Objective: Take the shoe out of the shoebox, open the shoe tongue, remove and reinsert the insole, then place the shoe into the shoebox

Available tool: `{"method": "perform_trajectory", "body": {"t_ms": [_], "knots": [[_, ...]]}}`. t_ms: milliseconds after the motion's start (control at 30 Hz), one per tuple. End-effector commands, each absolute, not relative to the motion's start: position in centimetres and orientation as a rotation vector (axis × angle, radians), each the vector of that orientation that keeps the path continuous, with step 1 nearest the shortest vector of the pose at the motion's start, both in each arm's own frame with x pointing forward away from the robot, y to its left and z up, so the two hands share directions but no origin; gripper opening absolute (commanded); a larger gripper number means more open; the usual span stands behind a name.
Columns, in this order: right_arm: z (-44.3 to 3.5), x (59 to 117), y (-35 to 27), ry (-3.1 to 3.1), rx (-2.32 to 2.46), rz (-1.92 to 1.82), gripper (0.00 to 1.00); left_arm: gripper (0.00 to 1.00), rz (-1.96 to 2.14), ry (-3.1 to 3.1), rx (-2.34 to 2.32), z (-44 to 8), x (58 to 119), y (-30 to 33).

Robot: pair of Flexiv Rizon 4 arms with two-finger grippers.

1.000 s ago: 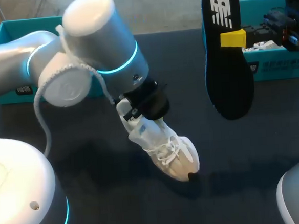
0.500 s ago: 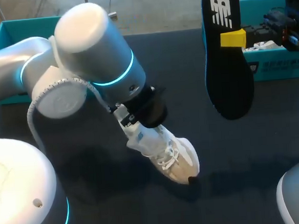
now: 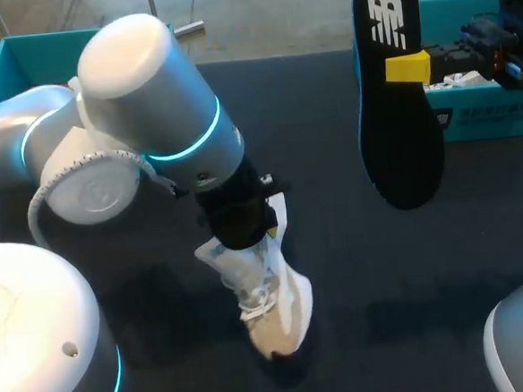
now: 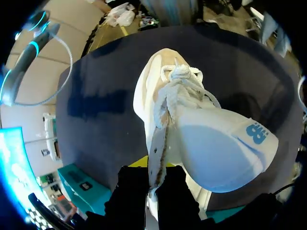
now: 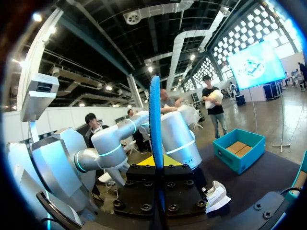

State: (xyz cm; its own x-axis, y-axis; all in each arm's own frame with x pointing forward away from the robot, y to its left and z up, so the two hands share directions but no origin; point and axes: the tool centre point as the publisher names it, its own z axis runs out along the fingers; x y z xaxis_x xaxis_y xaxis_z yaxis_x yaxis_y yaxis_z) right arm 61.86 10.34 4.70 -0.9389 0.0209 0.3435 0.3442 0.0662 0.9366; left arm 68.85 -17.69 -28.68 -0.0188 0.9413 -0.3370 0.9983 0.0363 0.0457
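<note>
the left gripper [image 3: 238,223] is pinched on the shoe [image 3: 276,298] at its heel end. in the left wrist view its two dark fingers press the thin wall of the collar from both sides. the shoe hangs straight out ahead of those fingers, its long axis slanting down and away, laces [image 4: 178,84] facing the camera and the toe clear of the table [image 3: 330,146].

the right gripper [image 3: 407,66] is pressed together on the insole [image 3: 397,106], which it holds upright and edge-on between its fingers in its own wrist view, well above the table. the insole's long axis runs up and down, one end rising above the fingers and the other hanging below them.

the relation that counts is insole to shoe mouth. the two are well apart, and the mouth sits right at the left gripper's fingers (one of them seems to occupy part of it). i judge the insole must come across and tilt to match the shoe's slant before it can slide in. the shoebox [image 3: 489,113] lies just behind the right gripper.
</note>
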Motion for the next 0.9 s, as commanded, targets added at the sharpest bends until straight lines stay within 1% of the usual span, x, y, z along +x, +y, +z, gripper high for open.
{"method": "perform_trajectory", "body": {"t_ms": [33,200,533,900], "knots": [[4.7,62.1,10.6,-2.105,-0.37,-1.957,0.0,0.0,-0.288,2.011,2.032,-29.4,68.5,-17.8],[4.7,62.1,10.6,-2.105,-0.37,-1.957,0.0,0.0,-0.254,2.057,2.024,-29.9,68.3,-18.3],[4.7,62.1,10.6,-2.105,-0.37,-1.957,0.0,0.0,-0.362,2.11,2.022,-31.0,66.8,-19.7],[4.7,62.1,10.6,-2.105,-0.37,-1.957,0.0,0.0,-0.342,2.144,2.064,-32.6,67.1,-19.7]]}}
